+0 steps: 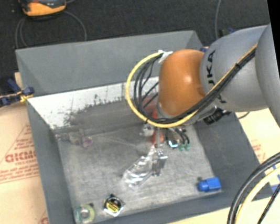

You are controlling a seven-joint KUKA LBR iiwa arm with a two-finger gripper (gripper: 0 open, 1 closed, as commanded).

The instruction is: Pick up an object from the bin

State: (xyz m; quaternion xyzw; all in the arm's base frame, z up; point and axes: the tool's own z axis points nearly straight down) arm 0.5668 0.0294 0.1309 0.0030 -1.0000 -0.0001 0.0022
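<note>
My gripper is at the clear crumpled wrapper in the middle of the bin; open or closed, I can't tell; blue block well apart, right front corner

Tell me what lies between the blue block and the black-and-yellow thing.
In the camera view, only bare bin floor lies between the blue block and the black-and-yellow thing.

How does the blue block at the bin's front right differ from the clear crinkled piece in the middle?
Colour: the blue block is opaque solid blue; the clear crinkled piece is see-through and glinting.
Shape: the block is compact and boxy; the clear piece is longer, irregular and lies diagonally.
Place: the block lies alone in the front right corner; the clear piece has the tool at its upper right end.
Both rest on the bin floor.
</note>
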